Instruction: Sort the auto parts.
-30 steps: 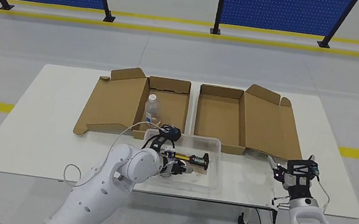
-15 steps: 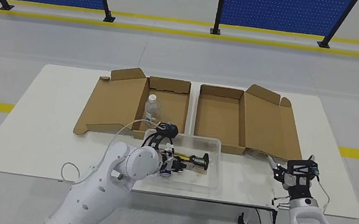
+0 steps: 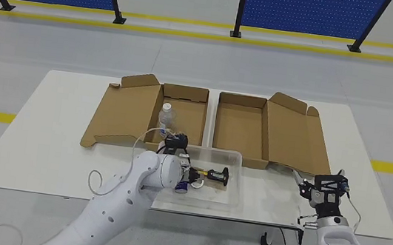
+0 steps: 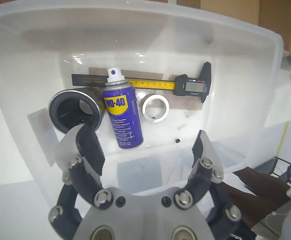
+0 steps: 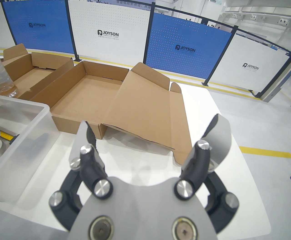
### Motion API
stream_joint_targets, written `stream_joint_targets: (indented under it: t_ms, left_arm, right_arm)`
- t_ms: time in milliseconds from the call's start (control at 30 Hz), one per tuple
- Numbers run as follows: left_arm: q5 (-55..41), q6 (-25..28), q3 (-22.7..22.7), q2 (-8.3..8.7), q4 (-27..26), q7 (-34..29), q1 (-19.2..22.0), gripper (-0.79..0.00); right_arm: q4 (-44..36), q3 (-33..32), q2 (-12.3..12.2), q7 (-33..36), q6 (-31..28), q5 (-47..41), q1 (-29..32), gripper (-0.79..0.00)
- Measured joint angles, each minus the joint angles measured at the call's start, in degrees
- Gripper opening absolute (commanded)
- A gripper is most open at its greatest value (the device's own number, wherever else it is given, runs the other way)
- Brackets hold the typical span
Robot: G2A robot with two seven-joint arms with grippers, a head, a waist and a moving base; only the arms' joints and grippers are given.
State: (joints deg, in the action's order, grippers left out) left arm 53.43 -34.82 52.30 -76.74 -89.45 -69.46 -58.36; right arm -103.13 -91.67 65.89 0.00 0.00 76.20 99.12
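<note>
The left gripper (image 4: 143, 134) hangs over the near wall of the clear bin (image 4: 141, 16), fingers spread wide and holding nothing. It is angled down at the parts, probably to line up a pick. The spray can (image 4: 122, 113) lies flat on the bin floor in line with the gap between the 2 fingers, so it looks like the target. A black sleeve (image 4: 72, 109) touches the can on one side and a metal ring (image 4: 154, 108) sits just beside it on the other. A caliper (image 4: 191, 86) lies across behind its nozzle. The wide spread likely helps straddle the can without catching these neighbours.

Behind the bin, 2 open cardboard boxes (image 3: 239, 128) wait as destinations. The right gripper (image 5: 151, 122), also released and empty, hovers near the table's (image 3: 45, 140) right front corner, well apart from the bin.
</note>
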Motion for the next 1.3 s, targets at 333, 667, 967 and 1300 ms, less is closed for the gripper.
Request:
stream_joint_targets:
  t_ms: [333,667,967,1300]
  left_arm:
    - [-2.48,-0.83,-0.30,-0.91,4.26,0.82,1.07,0.000]
    - [-4.60,-1.22,-0.84,-1.46,7.15,1.23,1.44,0.000]
    - [-6.34,-1.59,-2.05,-1.98,8.79,1.58,2.27,-0.058]
    - [-7.32,-1.86,-3.88,-2.66,9.94,1.84,4.25,-0.040]
  right_arm:
    - [0.00,0.00,0.00,0.00,0.00,0.00,0.00,0.000]
    - [0.00,0.00,0.00,0.00,0.00,0.00,0.00,0.000]
    - [0.00,0.00,0.00,0.00,0.00,0.00,0.00,0.000]
    - [0.00,0.00,0.00,0.00,0.00,0.00,0.00,0.000]
